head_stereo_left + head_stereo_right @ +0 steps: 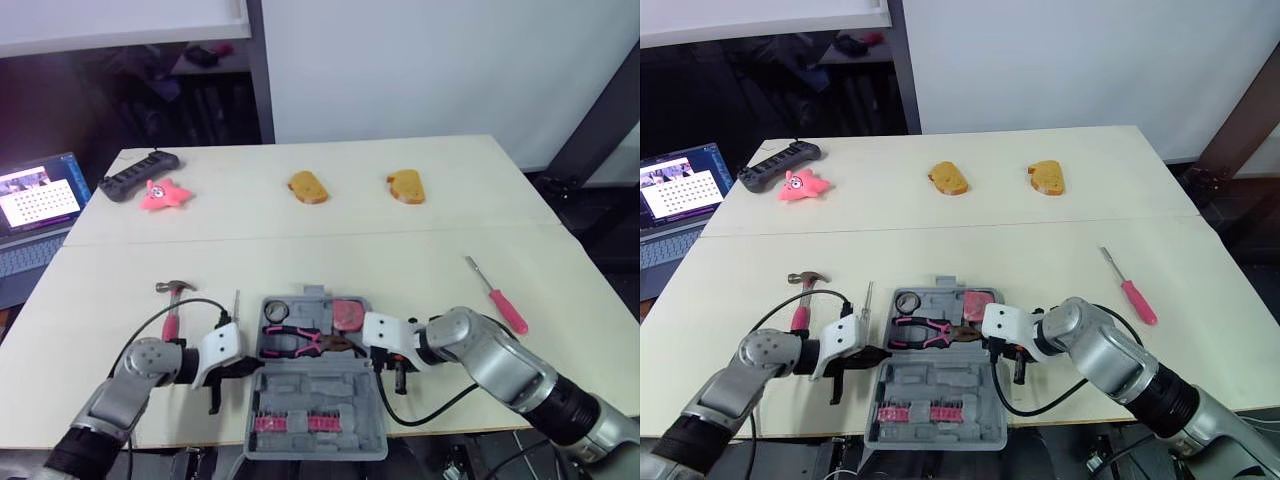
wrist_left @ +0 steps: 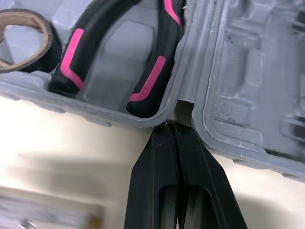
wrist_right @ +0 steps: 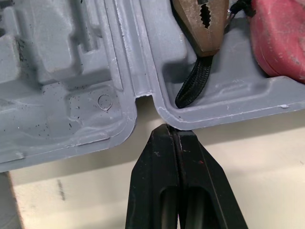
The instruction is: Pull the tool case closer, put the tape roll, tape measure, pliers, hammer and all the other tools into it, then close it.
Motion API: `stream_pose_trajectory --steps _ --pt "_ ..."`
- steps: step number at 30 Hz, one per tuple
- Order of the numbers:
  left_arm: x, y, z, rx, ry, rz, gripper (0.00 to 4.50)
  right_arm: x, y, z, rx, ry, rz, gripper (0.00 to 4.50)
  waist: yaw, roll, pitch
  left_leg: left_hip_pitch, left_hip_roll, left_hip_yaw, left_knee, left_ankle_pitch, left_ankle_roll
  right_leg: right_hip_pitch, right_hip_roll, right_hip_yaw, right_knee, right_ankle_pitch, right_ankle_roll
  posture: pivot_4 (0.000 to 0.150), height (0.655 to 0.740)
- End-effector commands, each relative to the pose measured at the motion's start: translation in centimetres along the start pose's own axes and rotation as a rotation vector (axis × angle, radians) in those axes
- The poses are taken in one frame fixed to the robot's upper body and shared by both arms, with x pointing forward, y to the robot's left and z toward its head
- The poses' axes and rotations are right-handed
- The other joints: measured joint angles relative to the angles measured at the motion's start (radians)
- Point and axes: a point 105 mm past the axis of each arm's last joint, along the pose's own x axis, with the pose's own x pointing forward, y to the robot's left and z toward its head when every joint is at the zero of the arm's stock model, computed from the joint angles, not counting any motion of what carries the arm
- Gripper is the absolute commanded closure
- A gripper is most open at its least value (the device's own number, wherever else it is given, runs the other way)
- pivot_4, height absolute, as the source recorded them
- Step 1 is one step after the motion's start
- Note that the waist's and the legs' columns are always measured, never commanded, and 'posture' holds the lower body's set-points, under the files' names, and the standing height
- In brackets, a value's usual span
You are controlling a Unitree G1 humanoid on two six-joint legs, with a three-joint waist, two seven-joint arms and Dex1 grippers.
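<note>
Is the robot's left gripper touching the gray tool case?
Touching. In the left wrist view, the left gripper, shut, meets the tool case at its rim beside the hinge notch, no gap showing.

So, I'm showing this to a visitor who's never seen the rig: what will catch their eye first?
The open grey tool case at the table's near edge, pink-handled pliers inside. Both shut, the left gripper and right gripper touch its sides at the hinge. A hammer and red screwdriver lie outside it.
</note>
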Motion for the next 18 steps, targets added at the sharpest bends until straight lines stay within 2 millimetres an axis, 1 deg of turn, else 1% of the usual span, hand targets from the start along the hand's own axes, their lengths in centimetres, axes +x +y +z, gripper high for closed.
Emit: stream_pose_trajectory --steps 1,4,8,9,15,18 --pt "1.1 0.2 0.0 -0.006 0.012 0.014 4.46 -0.4 -0.2 1.4 -0.027 -0.042 -0.006 4.50 -0.001 0.000 0.000 0.000 0.000 0.000 0.000 0.000 0.000 0.000 0.000 0.000 0.000 0.000 0.000 0.150 0.7219" --pt "1.3 0.3 0.0 -0.004 0.014 0.011 4.46 -0.5 -0.2 1.6 -0.029 -0.049 -0.009 4.50 -0.001 0.000 0.000 0.000 0.000 0.000 0.000 0.000 0.000 0.000 0.000 0.000 0.000 0.000 0.000 0.150 0.7219" --pt "2.0 1.6 0.4 0.019 0.025 0.024 4.46 -0.2 -2.6 2.7 0.014 -0.092 -0.104 4.50 -0.002 0.000 0.000 0.001 0.000 0.000 0.000 0.001 -0.001 0.001 0.000 0.000 0.000 0.001 -0.001 0.150 0.7219" --pt "2.1 1.8 0.5 0.021 0.025 0.026 4.46 -0.2 -2.9 2.8 0.019 -0.096 -0.113 4.50 -0.002 0.000 0.000 0.001 0.000 0.000 0.000 0.001 -0.002 0.001 0.001 0.000 0.000 0.002 -0.001 0.150 0.7219" --pt "2.9 4.2 1.1 0.039 0.027 0.056 4.46 -0.1 -6.0 2.5 0.042 -0.079 -0.185 4.50 -0.002 0.000 0.000 0.001 0.000 -0.001 0.001 0.003 -0.002 0.001 0.001 0.000 0.001 0.004 0.001 0.150 0.7219" --pt "3.3 4.7 1.2 0.044 0.025 0.058 4.46 0.0 -6.7 2.3 0.050 -0.074 -0.194 4.50 -0.003 0.000 0.000 0.001 0.000 -0.001 0.001 0.003 -0.002 0.001 0.001 0.000 0.001 0.004 0.000 0.150 0.7219"
